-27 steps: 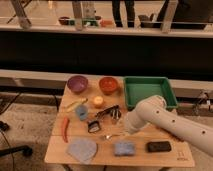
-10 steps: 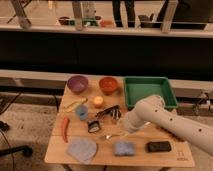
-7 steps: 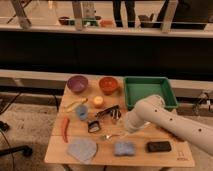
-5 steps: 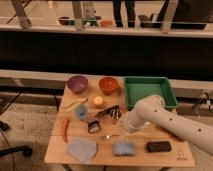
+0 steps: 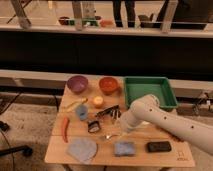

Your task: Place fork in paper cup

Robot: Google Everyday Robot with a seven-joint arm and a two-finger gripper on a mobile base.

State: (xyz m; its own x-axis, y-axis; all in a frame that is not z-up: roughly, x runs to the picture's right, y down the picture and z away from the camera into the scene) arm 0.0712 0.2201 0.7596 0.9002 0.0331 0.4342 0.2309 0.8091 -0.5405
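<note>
A slim silver fork (image 5: 110,135) lies on the wooden table (image 5: 165,135), just left of the blue sponge's upper edge. My gripper (image 5: 121,129) is at the end of the white arm (image 5: 165,122), which reaches in from the right. It hangs low over the table, right next to the fork's right end. No white paper cup shows in this view; it may be hidden behind the arm.
A purple bowl (image 5: 77,83), an orange bowl (image 5: 108,84) and a green tray (image 5: 149,91) stand at the back. Dark-handled utensils (image 5: 107,112), a small blue cup (image 5: 82,112), an orange fruit (image 5: 98,101), a banana (image 5: 75,104), a red chili (image 5: 65,128), a grey cloth (image 5: 82,149), a blue sponge (image 5: 124,148) and a black block (image 5: 159,146) lie around.
</note>
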